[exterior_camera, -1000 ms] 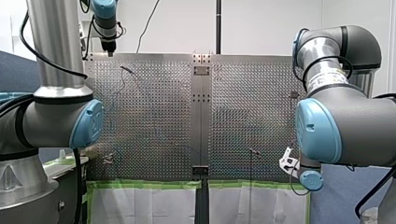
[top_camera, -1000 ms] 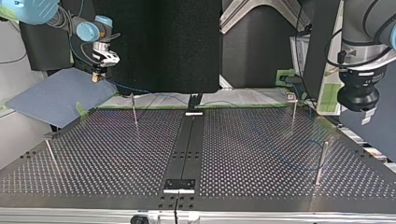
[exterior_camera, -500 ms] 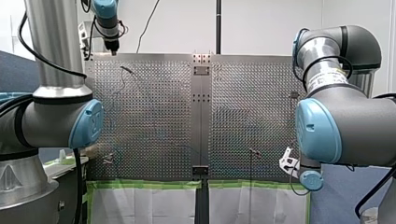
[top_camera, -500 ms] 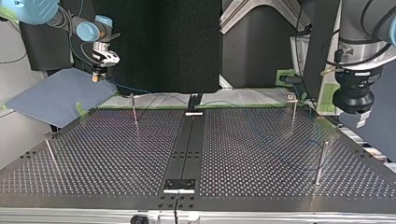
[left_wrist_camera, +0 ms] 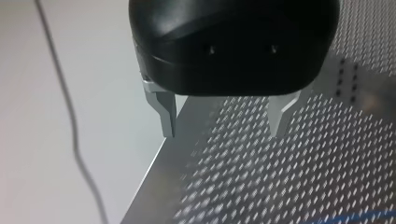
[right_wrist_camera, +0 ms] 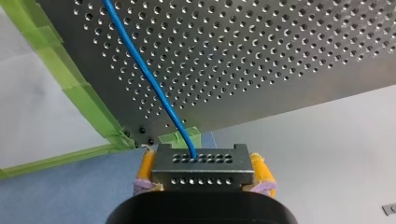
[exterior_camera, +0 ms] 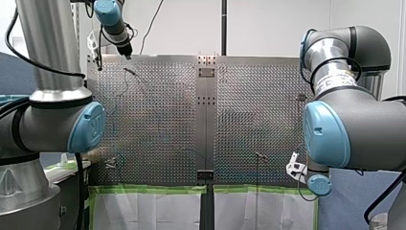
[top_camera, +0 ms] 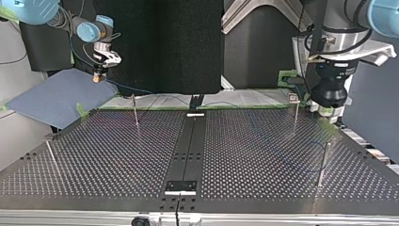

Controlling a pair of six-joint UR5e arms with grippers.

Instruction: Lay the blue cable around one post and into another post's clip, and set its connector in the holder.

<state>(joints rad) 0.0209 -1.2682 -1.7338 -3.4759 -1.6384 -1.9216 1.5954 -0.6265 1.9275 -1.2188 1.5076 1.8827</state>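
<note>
Front: my left claw hangs over the bench's far edge. Top: my right claw is off the corner, nearest post close by. L wrist: claw spread, empty. R wrist: claw pinches connector; blue cable runs straight ahead.

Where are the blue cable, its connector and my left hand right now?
connector point(right_wrist_camera: 201, 169): right wrist view, on its grey holed face.
blue cable point(right_wrist_camera: 156, 88): right wrist view, on the stretch running away from the connector.
left hand point(left_wrist_camera: 222, 133): left wrist view, midway between its two metal tips, standing apart.
</note>
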